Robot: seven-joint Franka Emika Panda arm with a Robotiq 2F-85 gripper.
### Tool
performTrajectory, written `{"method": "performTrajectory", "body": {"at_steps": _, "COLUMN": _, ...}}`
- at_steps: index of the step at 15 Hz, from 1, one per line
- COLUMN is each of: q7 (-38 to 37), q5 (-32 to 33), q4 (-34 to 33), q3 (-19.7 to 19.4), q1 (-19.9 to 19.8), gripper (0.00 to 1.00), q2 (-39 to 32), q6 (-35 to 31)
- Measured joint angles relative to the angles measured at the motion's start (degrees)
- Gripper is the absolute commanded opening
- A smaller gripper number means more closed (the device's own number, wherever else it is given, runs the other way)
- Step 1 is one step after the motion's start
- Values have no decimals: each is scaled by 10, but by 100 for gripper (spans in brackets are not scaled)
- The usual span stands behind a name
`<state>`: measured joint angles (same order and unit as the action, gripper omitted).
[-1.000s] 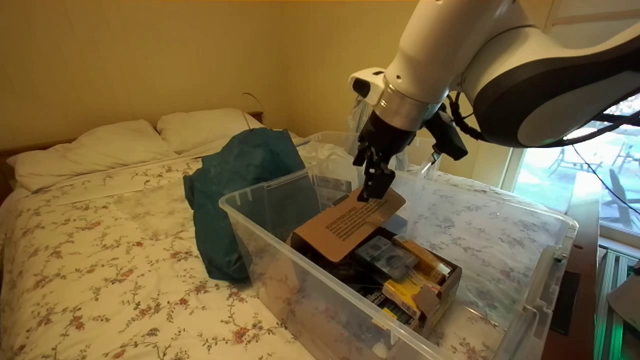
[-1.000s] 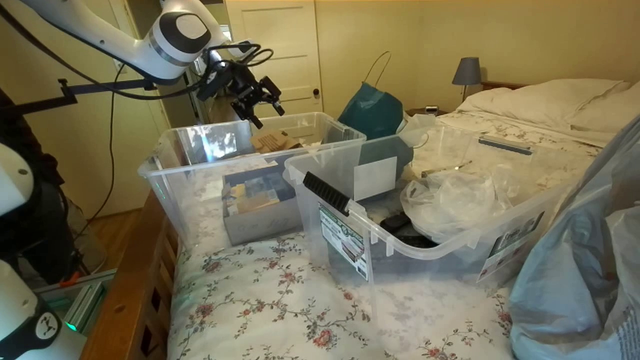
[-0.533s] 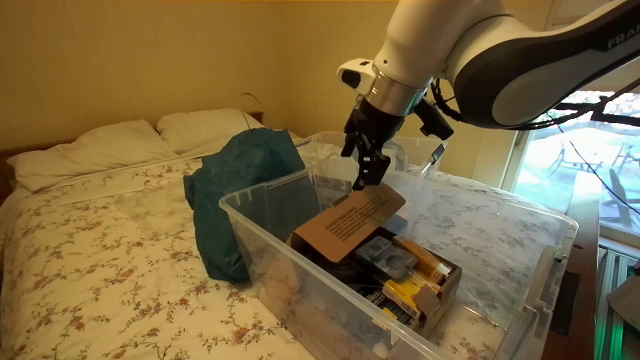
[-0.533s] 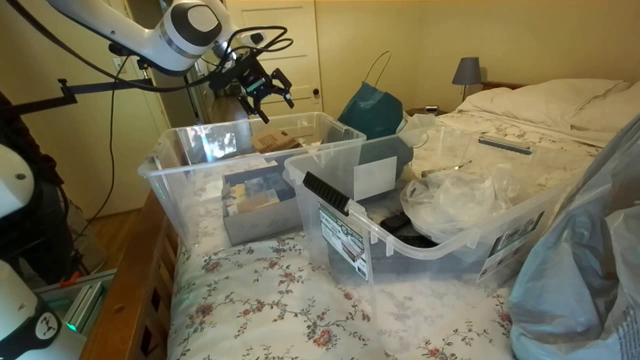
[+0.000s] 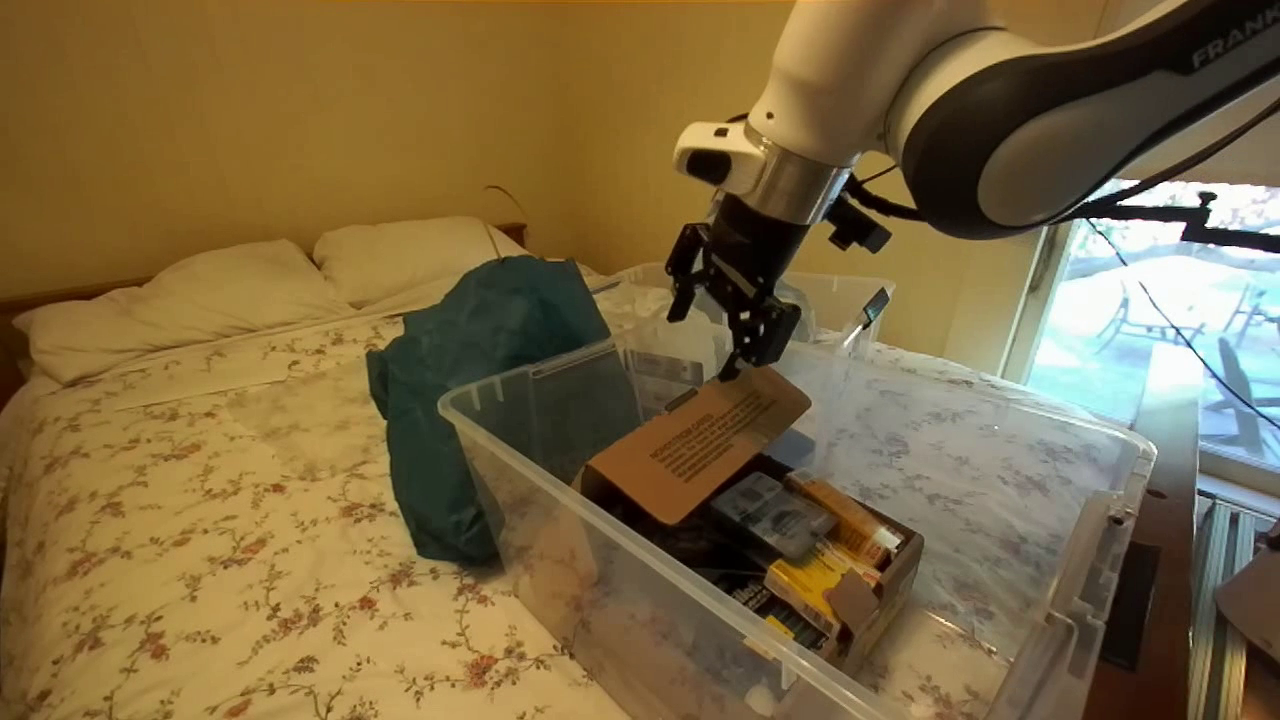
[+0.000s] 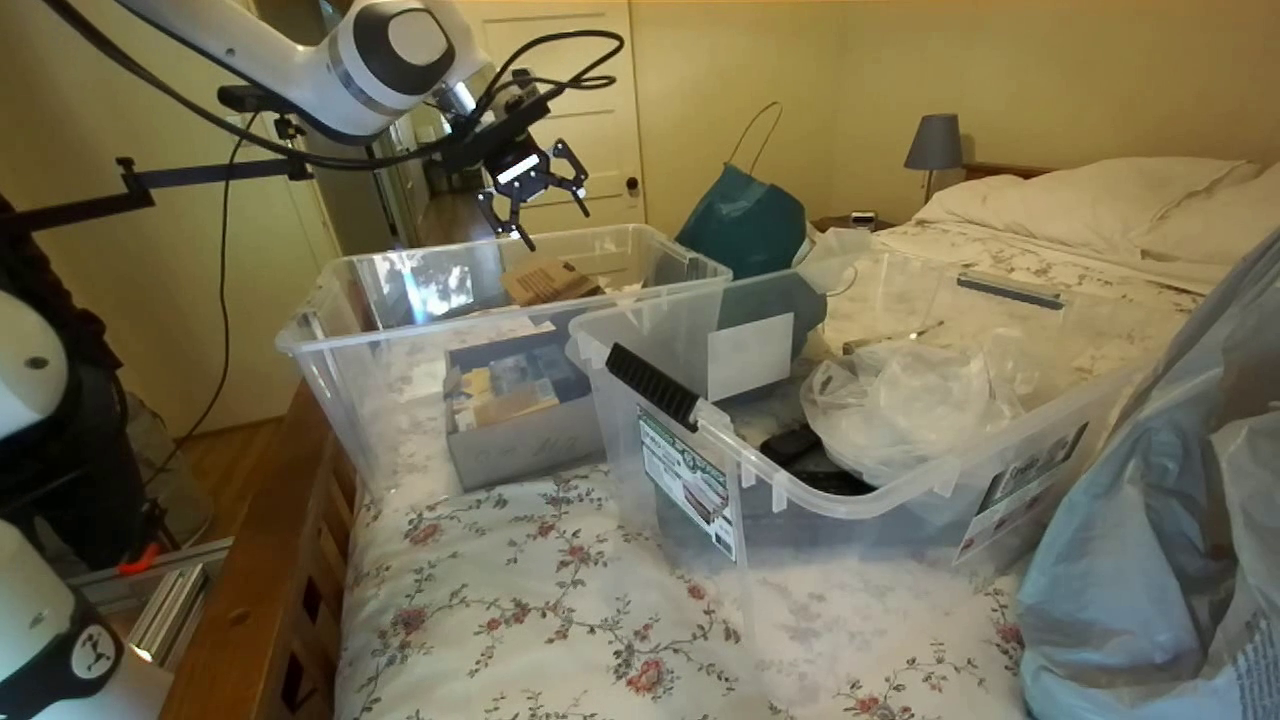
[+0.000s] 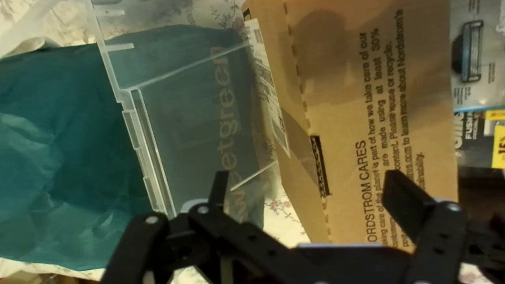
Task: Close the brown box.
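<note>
Tan-brown cardboard box (image 5: pixel 890 610) inside clear plastic tub (image 5: pixel 455 405), near foot edge of bed (image 5: pixel 250 580); lid flap (image 5: pixel 700 445) raised at a slant. In an exterior view, two-finger gripper (image 6: pixel 558 230) spread wide, holding nothing, lower fingertip just clear of flap. Wrist view: finger covers some flap print; gripper base cut off

A spread black 2-fingered gripper (image 5: pixel 703 347) hangs mid-frame above an open rectangular tan-brown cardboard box (image 5: pixel 685 465) in a clear plastic tub (image 5: pixel 640 610).

The pincer (image 7: pixel 306 174) hides some lettering (image 7: pixel 382 130) on the brown box (image 7: pixel 335 122) (wrist view).
</note>
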<state>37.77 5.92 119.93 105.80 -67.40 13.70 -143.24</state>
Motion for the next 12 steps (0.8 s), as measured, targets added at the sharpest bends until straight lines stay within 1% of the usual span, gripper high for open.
{"method": "performTrajectory", "body": {"at_steps": 3, "q7": 108, "q5": -25, "q4": -4, "q3": 60, "q1": -65, "gripper": 100, "q2": -4, "q6": 24}}
{"method": "performTrajectory", "body": {"at_steps": 5, "q7": 164, "q5": -60, "q4": -9, "q3": 107, "q1": -109, "gripper": 100, "q2": 4, "q6": 35}}
{"method": "performTrajectory", "body": {"at_steps": 7, "q7": 190, "q5": -91, "q4": -26, "q3": 147, "q1": -143, "gripper": 100, "q2": 25, "q6": 38}}
{"method": "performTrajectory", "body": {"at_steps": 9, "q7": 199, "q5": -108, "q4": -54, "q3": 179, "q1": -171, "gripper": 100, "q2": 56, "q6": 38}}
{"method": "performTrajectory", "body": {"at_steps": 10, "q7": 202, "q5": -122, "q4": -70, "q3": 183, "q1": -175, "gripper": 100, "q2": 74, "q6": 38}}
{"method": "performTrajectory", "body": {"at_steps": 12, "q7": 204, "q5": -137, "q4": -103, "q3": 175, "q1": -177, "gripper": 100, "q2": 112, "q6": 38}}
